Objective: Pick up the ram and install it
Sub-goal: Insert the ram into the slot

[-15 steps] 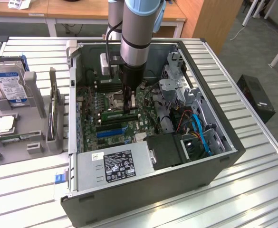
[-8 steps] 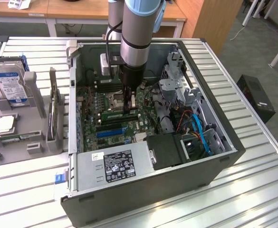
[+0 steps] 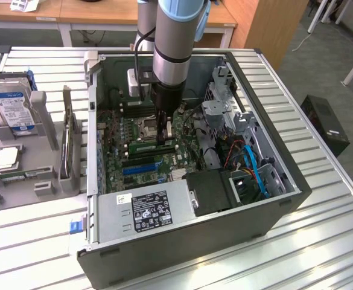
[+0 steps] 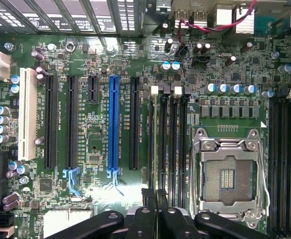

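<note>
1. The tool (image 3: 163, 138) is clenched narrow, and its tips come down on the top edge of the ram (image 3: 147, 145). It appears to pinch the stick rather than merely touch it.
2. The ram sits directly under the tool, just beside the processor socket (image 3: 145, 125). Its long axis runs along the socket's side, in line with the black memory slots (image 4: 167, 149). It looks level, standing on edge at the slots. I cannot tell whether it is seated.
3. There is one arm, and it stands straight above the stick.
4. The surface is the green board inside the open computer case (image 3: 164, 241), which lies on a slatted table (image 3: 321, 241).
5. Room is tight. The socket is close on one side of the ram and the blue slot (image 4: 114, 124) lies further out on the other. Loose cables (image 3: 251, 163) are well apart from the socket.
</note>
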Controlling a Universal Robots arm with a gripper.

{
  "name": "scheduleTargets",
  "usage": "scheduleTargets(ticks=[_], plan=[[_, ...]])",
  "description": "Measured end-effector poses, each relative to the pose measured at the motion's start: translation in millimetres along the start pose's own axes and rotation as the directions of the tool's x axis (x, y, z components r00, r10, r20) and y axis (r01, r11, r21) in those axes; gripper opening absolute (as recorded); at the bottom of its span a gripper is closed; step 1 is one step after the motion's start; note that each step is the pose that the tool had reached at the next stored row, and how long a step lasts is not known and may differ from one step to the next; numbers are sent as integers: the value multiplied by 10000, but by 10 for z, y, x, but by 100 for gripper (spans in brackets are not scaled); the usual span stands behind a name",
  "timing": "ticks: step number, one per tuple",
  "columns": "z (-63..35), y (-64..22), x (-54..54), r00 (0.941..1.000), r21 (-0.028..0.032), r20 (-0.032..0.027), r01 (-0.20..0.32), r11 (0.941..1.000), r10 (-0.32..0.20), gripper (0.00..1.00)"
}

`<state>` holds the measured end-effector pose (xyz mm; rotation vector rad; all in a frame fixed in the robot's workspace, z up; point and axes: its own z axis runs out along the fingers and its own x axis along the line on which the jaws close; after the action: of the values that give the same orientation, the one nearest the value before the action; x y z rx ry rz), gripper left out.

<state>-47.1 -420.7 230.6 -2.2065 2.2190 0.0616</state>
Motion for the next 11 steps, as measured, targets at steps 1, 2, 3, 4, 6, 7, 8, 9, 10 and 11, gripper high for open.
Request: scheduleTargets(ticks=[1, 2, 3, 4, 6, 7, 8, 9, 10, 11], plan=[[1, 0, 0, 10000, 1, -1, 0, 10000, 0, 12], [1, 0, 0, 10000, 2, -2, 0, 10000, 0, 12], [2, 0, 0, 10000, 1, -2, 0, 10000, 0, 12], [3, 0, 0, 10000, 2, -1, 0, 10000, 0, 12], [8, 0, 0, 10000, 6, 2, 0, 10000, 0, 12], [11, 0, 0, 10000, 7, 2, 0, 10000, 0, 12], [13, 0, 0, 10000, 8, 0, 0, 10000, 0, 12], [15, 0, 1, 10000, 8, -1, 0, 10000, 0, 12], [16, 0, 1, 10000, 9, -1, 0, 10000, 0, 12], [17, 0, 1, 10000, 11, 0, 0, 10000, 0, 12]])
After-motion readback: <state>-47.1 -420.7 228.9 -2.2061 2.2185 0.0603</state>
